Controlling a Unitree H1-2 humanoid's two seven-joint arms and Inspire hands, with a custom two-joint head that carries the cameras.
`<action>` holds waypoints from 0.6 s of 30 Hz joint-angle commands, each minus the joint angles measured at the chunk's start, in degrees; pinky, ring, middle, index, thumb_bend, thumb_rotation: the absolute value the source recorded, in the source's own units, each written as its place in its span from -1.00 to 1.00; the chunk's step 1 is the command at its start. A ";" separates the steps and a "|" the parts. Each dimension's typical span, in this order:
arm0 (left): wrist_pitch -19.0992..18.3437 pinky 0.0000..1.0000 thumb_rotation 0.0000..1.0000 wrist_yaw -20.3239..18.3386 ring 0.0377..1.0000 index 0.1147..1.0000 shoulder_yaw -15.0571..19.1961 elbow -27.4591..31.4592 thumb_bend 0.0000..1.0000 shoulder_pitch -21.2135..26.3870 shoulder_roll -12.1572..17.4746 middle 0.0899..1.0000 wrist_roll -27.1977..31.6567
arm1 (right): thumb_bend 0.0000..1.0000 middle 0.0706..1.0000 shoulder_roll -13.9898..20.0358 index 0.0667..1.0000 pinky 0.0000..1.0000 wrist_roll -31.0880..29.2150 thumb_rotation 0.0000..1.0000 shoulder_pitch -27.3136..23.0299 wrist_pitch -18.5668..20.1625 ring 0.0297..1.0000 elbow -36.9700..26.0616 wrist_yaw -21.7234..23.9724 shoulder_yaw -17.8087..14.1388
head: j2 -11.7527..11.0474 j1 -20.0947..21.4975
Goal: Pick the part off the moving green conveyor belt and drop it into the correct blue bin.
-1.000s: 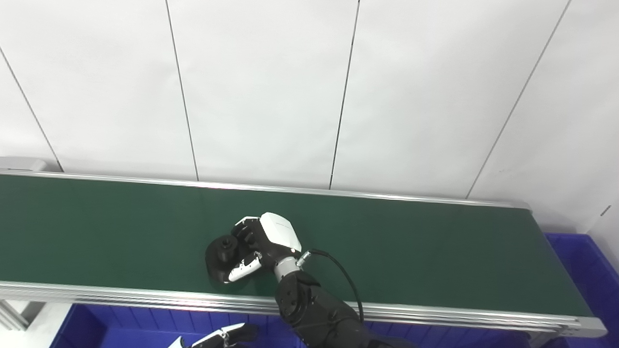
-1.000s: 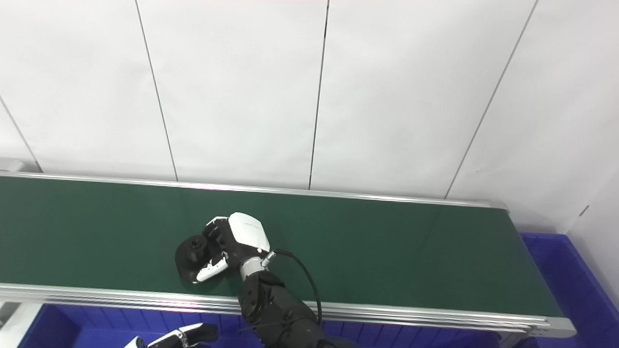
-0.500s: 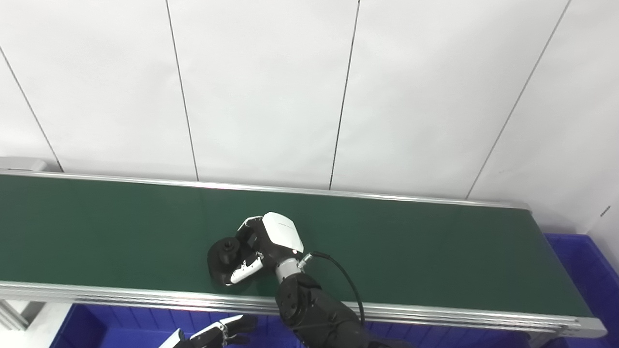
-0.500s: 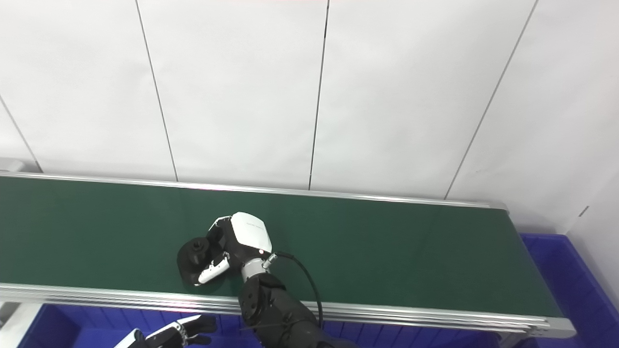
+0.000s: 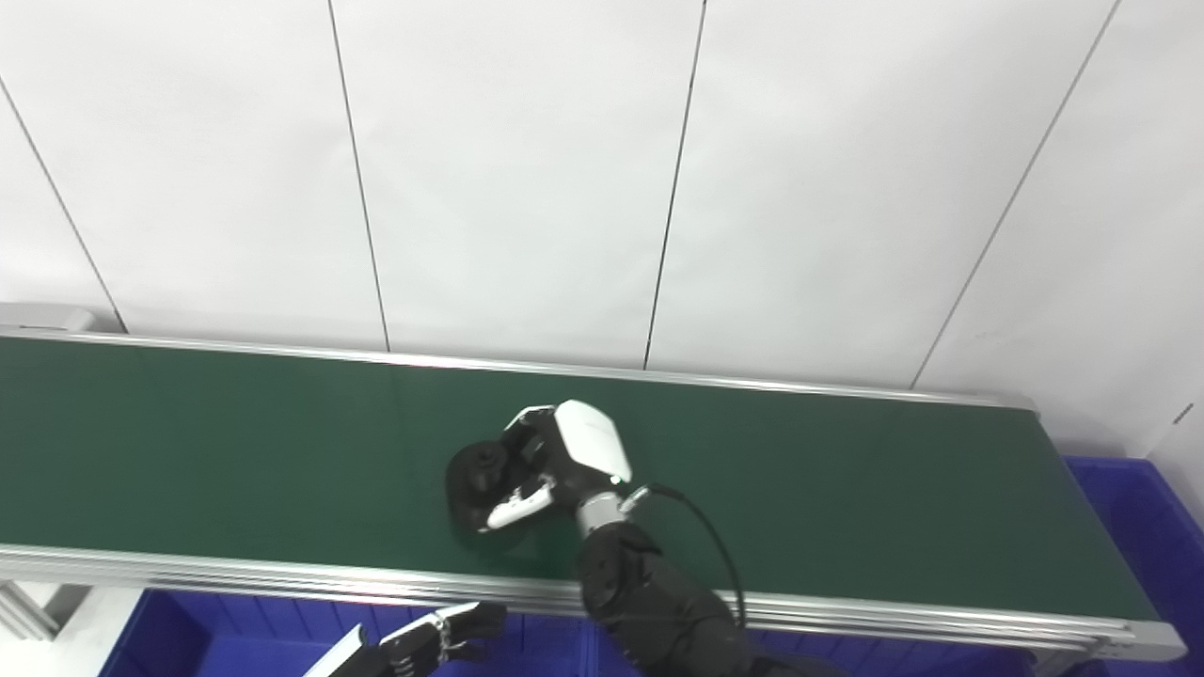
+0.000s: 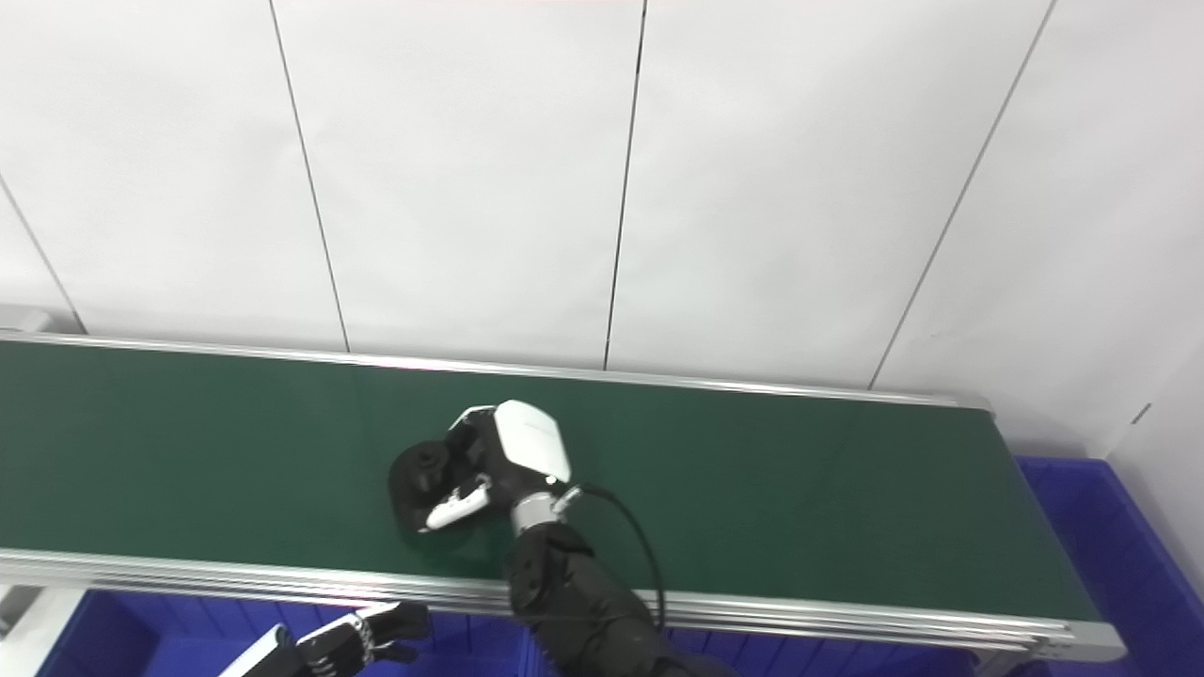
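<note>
The part (image 5: pixel 473 478) is a black round piece with a raised hub. It is over the green conveyor belt (image 5: pixel 235 451), near its front middle, and looks tilted. My right hand (image 5: pixel 555 465), white-backed with black fingers, is shut on the part from its right side, with one white-tipped finger under its near edge. Whether the part still touches the belt is unclear. My left hand (image 6: pixel 353 639) is low at the bottom edge, below the belt's front rail, fingers loosely bent and holding nothing.
A blue bin (image 5: pixel 221 635) lies below the belt's front rail at the left. Another blue bin (image 5: pixel 1152 527) stands past the belt's right end. A silver rail (image 5: pixel 847 611) runs along the belt's near edge. White wall panels stand behind.
My right hand has closed tighter on the part and carried it to the right and slightly away from the front rail. My left hand has bent its fingers. The camera shifted slightly.
</note>
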State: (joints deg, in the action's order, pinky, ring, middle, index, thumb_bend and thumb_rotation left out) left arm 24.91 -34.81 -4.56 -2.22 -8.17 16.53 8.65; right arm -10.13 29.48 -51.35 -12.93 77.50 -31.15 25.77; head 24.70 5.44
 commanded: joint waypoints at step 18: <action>2.00 0.67 -0.08 -3.49 0.78 0.73 -0.26 -4.64 0.25 6.17 -0.60 0.81 -0.45 | 0.03 -0.11 9.53 0.01 -0.21 -4.08 -1.00 14.50 2.46 -0.20 -36.72 3.94 -8.59 | -0.19 5.38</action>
State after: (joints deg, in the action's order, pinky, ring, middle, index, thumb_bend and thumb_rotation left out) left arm 24.92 -37.97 -4.87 -7.39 -3.76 16.22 8.23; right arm -0.78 26.34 -36.49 -11.81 44.39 -28.32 18.13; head 24.43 10.89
